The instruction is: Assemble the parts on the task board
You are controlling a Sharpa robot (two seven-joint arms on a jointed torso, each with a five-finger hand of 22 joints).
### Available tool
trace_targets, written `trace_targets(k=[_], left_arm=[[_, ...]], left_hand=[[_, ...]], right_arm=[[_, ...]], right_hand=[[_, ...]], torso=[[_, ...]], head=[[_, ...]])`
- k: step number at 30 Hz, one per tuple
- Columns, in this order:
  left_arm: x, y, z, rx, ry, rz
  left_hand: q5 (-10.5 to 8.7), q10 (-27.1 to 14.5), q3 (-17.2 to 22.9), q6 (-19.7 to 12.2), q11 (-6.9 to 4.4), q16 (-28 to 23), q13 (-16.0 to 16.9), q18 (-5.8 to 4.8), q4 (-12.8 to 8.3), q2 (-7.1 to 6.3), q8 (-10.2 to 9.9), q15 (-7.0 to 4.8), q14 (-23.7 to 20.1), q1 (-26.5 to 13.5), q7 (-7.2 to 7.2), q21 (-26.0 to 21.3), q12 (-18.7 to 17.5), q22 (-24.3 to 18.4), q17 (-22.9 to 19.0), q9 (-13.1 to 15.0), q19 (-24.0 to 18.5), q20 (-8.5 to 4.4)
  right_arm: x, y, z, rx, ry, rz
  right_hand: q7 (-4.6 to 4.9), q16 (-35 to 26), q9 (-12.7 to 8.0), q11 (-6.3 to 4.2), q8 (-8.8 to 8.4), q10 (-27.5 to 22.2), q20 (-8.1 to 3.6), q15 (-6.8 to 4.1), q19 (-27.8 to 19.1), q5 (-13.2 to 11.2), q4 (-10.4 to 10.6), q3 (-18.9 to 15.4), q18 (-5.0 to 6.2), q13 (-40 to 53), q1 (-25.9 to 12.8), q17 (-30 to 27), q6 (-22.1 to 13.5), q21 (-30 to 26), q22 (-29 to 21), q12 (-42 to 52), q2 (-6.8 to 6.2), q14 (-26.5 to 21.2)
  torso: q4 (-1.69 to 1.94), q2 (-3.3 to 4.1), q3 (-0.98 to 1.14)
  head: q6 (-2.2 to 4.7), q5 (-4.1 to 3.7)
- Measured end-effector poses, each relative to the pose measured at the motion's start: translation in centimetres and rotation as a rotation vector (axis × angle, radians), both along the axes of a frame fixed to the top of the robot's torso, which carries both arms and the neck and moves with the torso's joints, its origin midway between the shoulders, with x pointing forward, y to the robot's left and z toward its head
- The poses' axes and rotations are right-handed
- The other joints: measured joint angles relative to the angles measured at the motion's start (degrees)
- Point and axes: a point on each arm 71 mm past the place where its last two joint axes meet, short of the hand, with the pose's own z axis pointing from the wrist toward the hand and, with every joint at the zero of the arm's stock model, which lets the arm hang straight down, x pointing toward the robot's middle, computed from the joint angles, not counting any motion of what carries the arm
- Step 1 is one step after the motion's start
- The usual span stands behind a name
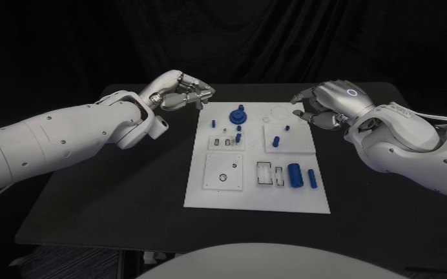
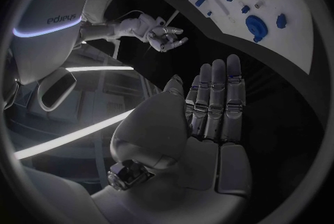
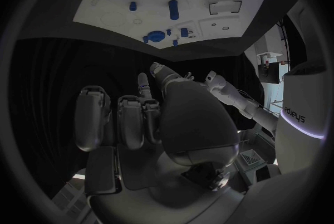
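The left hand (image 1: 183,92) hangs empty, fingers loosely curled, off the board's (image 1: 210,196) far left corner; the right hand (image 1: 326,106) likewise, empty off the far right. Nearest the left lies a small blue peg, right of it.

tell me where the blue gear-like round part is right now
In the head view the round blue part stands at the far end of the white task board, left of centre.

Matt white task board (image 1: 212,192); glossy blue parts (image 1: 295,175).
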Motion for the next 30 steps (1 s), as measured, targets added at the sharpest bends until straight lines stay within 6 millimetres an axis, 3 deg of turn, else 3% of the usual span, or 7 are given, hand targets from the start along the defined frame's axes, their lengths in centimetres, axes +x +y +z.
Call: trace_targets(k=[3,6,8,11,15,20,30], left_arm=[[-0.7,-1.7,0.1,0.109,-0.055,-0.032],[-1.1,-3.8,0.5,0.224,-0.100,-0.053],[-1.2,-5.3,0.9,0.291,-0.116,-0.061],[-1.3,-7.6,1.4,0.401,-0.113,-0.059],[-1.0,-9.5,1.2,0.552,-0.061,-0.020],[-0.4,-10.4,0.4,0.718,0.019,0.053],[-0.1,-11.6,-0.4,0.892,0.095,0.140]], left_hand=[[-2.17,1.94,0.67,1.70,-1.28,9.78,7.67,0.00,-0.13,0.69,0.59,-1.00,3.26,-0.69,-0.80,4.42,9.40,2.94,8.23,0.28,2.24,-1.04],[-2.42,6.19,1.38,2.47,-1.78,19.11,19.82,-0.01,-0.04,0.66,1.05,-1.42,9.88,-1.14,-1.30,9.85,22.27,7.58,21.28,0.66,3.14,-1.95],[-2.63,11.82,1.87,3.72,-2.25,25.17,30.08,-0.16,-0.21,0.16,1.79,-2.05,16.08,-1.77,-1.76,16.61,32.99,15.47,31.61,1.29,5.82,-2.50],[-2.63,18.92,2.41,4.94,-2.81,31.64,41.71,-2.28,-0.28,-0.01,3.09,-2.98,23.42,-3.65,-2.76,26.84,44.81,28.27,43.36,2.96,10.45,-3.23],[-2.63,22.58,3.05,5.86,-1.80,36.61,43.19,-3.18,-0.45,-0.61,4.89,-3.78,28.61,-5.78,-3.35,36.45,45.77,40.79,46.90,5.81,14.82,-3.92],[-3.27,23.60,3.56,5.92,-2.24,39.51,43.19,-4.09,-0.48,-1.06,7.59,-4.16,29.02,-8.68,-3.68,42.80,45.77,49.47,46.95,10.54,17.80,-4.42],[-5.70,24.80,4.47,0.40,-4.73,41.14,43.19,-4.97,-0.60,-2.61,18.16,-5.23,28.99,-14.51,-5.12,47.41,45.88,57.22,46.95,31.24,20.52,-5.40]], right_arm=[[-0.1,0.1,0.0,0.005,0.005,-0.001],[0.0,0.4,-0.1,0.009,0.007,0.004],[0.0,0.5,-0.1,0.010,0.009,0.003],[0.0,0.5,-0.1,0.010,0.011,0.001],[-0.1,0.4,-0.1,0.011,0.016,-0.002],[-0.3,0.6,0.0,0.016,0.021,-0.001],[-0.5,0.4,0.1,0.026,0.035,-0.014]], right_hand=[[-0.21,0.00,0.03,0.00,0.00,0.00,0.00,0.00,0.00,0.00,0.00,0.00,0.00,0.00,0.00,0.00,0.21,0.00,0.00,0.00,0.00,0.00],[0.00,0.00,0.05,0.00,0.00,0.00,0.00,0.00,0.00,0.00,0.16,0.16,0.00,0.00,0.00,0.00,0.41,0.00,0.00,0.00,0.00,0.00],[0.00,0.00,0.05,0.00,0.00,0.00,0.00,0.00,0.00,0.00,0.16,0.16,0.00,0.00,0.00,0.00,0.41,0.00,0.00,0.00,0.00,0.00],[0.00,0.00,0.05,0.00,0.00,0.00,0.00,0.00,0.00,0.00,0.16,0.16,0.00,0.00,0.00,0.00,0.41,0.00,0.00,0.00,0.00,0.00],[0.22,0.00,0.09,0.00,0.00,0.00,0.00,0.00,0.00,0.24,0.16,0.15,0.00,0.00,0.00,0.00,0.63,0.00,0.00,0.00,0.00,0.00],[0.02,0.00,0.09,0.00,0.00,0.00,0.00,0.00,0.00,0.24,0.32,0.31,0.00,0.00,0.00,0.00,0.83,0.00,0.00,0.00,0.00,0.00],[0.21,0.00,0.08,0.00,0.00,0.00,0.00,0.00,0.00,0.46,0.47,0.47,0.00,0.00,-0.01,0.00,1.03,0.00,0.00,0.00,-0.01,0.00]], torso=[[-0.18,-0.29,-0.03],[-0.53,-0.55,-0.26],[-0.62,-0.76,-0.41],[-0.84,-1.09,-0.44],[-1.17,-1.46,-0.34],[-1.19,-1.64,0.08],[-1.54,-1.80,0.57]], head=[[-0.36,0.43],[-0.69,1.01],[-1.00,1.09],[-1.16,1.26],[-1.21,1.46],[-1.21,1.04],[-1.22,0.31]])
